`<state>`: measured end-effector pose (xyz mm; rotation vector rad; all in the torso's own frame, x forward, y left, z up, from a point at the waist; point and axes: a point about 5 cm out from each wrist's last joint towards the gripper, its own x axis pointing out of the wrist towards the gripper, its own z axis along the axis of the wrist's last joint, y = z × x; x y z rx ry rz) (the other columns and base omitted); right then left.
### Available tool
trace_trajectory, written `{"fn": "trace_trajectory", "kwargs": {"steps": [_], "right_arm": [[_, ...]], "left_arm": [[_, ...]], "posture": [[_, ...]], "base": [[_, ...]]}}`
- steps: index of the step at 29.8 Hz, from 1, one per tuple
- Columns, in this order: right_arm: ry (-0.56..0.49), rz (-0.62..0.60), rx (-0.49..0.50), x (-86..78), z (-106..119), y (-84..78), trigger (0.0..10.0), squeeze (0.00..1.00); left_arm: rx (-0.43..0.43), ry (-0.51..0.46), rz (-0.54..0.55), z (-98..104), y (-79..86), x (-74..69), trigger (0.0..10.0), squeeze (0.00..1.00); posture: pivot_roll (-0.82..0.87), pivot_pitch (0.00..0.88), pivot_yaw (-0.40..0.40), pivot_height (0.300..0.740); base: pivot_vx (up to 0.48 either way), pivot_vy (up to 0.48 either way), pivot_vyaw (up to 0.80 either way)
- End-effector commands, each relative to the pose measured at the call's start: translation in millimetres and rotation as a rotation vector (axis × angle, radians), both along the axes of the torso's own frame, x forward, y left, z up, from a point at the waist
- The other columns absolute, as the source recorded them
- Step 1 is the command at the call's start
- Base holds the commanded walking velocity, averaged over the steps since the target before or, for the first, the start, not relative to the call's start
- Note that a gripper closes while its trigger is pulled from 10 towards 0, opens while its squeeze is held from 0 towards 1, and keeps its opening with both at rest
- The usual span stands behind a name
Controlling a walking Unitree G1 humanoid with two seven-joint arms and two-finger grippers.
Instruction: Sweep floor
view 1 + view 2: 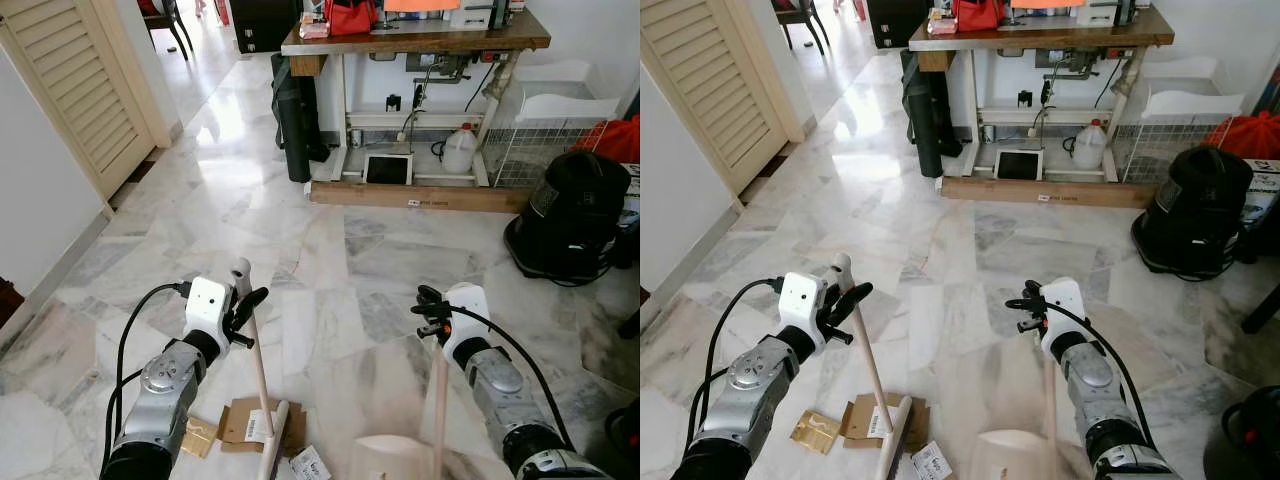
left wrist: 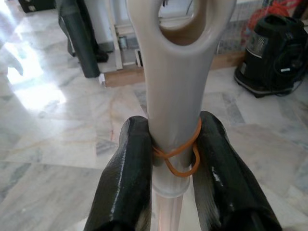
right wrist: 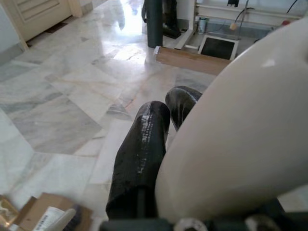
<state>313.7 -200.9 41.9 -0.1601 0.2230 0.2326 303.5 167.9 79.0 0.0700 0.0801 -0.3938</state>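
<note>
Fingers (image 2: 127, 178) of the left gripper (image 1: 245, 300) clamp the broom (image 1: 262, 390) at lower left; the right gripper (image 1: 432, 310) holds the dustpan (image 1: 395, 458) handle, its grip I cannot tell. Cardboard (image 1: 245, 420) lies at bottom. Broom may slip if swung fast.

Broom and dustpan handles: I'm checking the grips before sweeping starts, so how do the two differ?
The broom handle slants across the left gripper, clamped between both fingers near its looped top; the dustpan handle stands nearly upright below the right gripper. The broom handle carries an orange rubber band; the dustpan handle shows none. Both are pale and slim.
</note>
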Motion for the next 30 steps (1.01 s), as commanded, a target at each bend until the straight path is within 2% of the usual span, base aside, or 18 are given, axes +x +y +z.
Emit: {"fn": "trace_trajectory", "kwargs": {"steps": [1, 5, 10, 13, 17, 22, 30], "right_arm": [[-0.013, 0.036, -0.044, 4.2, 5, 1.7, 10.0, 0.0], [-0.024, 0.053, -0.057, 4.5, 7, 0.6, 10.0, 0.0], [-0.021, 0.054, -0.053, 4.6, 7, 0.9, 10.0, 0.0], [-0.01, 0.061, -0.05, 3.1, 4, 3.6, 10.0, 0.0], [-0.006, 0.066, -0.037, 2.4, 3, 6.4, 10.0, 0.0], [0.01, 0.095, -0.013, 0.4, -1, 11.8, 10.0, 0.0], [0.041, 0.121, 0.022, -5.2, -8, 15.8, 10.0, 0.0]], "left_arm": [[0.06, 0.039, -0.013, -5, 7.2, -1.3, 10.0, 0.0], [0.127, 0.015, -0.001, -3, 15.9, -4.5, 10.0, 0.0], [0.162, 0.019, -0.029, -2, 17.8, -6.7, 10.0, 0.0], [0.22, -0.028, 0.005, 5, 24.8, -5.1, 10.0, 0.0], [0.235, -0.026, 0.003, 8, 28.1, -4.8, 10.0, 0.0], [0.211, 0.044, -0.041, -1, 24.8, -7.2, 10.0, 0.0], [0.116, 0.035, -0.013, 1, 21.3, -3.6, 10.0, 0.0]], "posture": [[0.07, 0.0, 0.07, 0.74], [0.07, 0.0, 0.079, 0.74], [0.08, 0.0, 0.081, 0.74], [0.08, 0.0, 0.085, 0.74], [0.09, 0.0, 0.088, 0.74], [0.08, 0.0, 0.091, 0.74], [0.08, 0.0, 0.094, 0.74]], "base": [[0.0, 0.0, 0.0], [0.0, 0.0, 0.0], [0.0, 0.0, 0.0], [0.0, 0.0, 0.0], [0.0, 0.0, 0.0], [0.0, 0.0, 0.0], [0.0, 0.0, 0.0]]}}
